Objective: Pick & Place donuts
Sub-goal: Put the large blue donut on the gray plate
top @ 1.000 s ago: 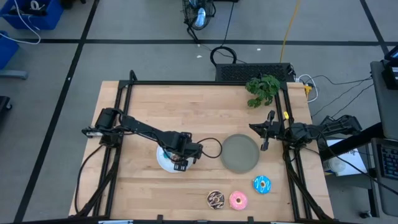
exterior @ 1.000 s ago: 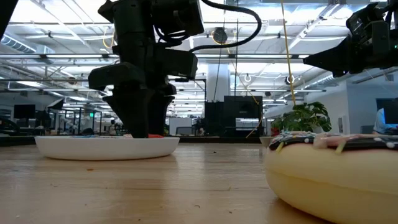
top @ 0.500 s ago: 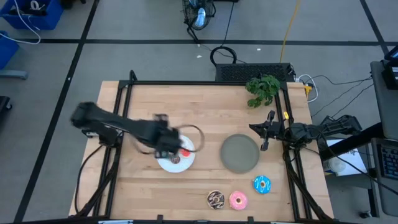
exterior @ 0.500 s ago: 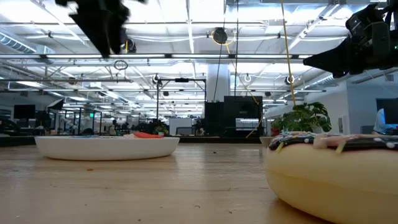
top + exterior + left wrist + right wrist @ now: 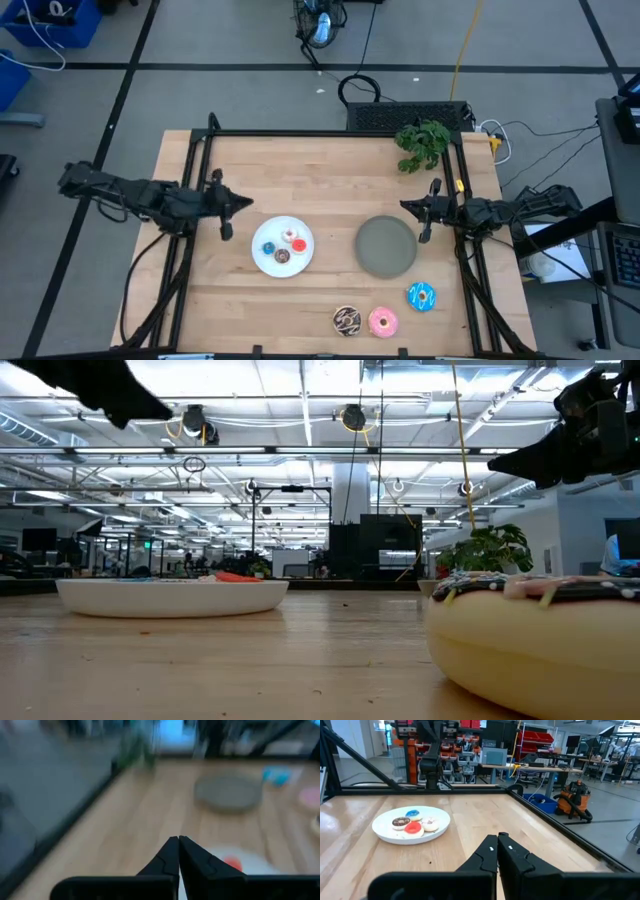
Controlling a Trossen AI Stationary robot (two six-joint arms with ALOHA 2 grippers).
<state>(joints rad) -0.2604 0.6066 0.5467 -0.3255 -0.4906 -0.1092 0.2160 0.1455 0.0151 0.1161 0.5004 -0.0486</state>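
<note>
Four tiny donuts lie on the white plate (image 5: 283, 246): blue (image 5: 412, 813), brown (image 5: 400, 822), red (image 5: 413, 828) and white-pink (image 5: 429, 823). Three larger donuts rest on the table near the front edge: chocolate (image 5: 347, 320), pink (image 5: 383, 322) and blue (image 5: 421, 296). My left gripper (image 5: 244, 205) hangs shut above the table, left of the white plate, with nothing in it (image 5: 178, 841). My right gripper (image 5: 405, 206) waits shut at the table's right side, beyond the grey plate (image 5: 386, 246), also with nothing in it (image 5: 497, 838).
A green plant (image 5: 422, 142) stands at the far right corner. Black frame rails (image 5: 196, 160) run along the table's left, far and right sides. In the low view the chocolate donut (image 5: 540, 635) fills the near right, and the white plate (image 5: 170, 595) sits farther off.
My left gripper has risen off the white plate and swung back toward the table's left edge. The plate and its tiny donuts, covered by the gripper a second ago, now show in full and have stayed where they were.
</note>
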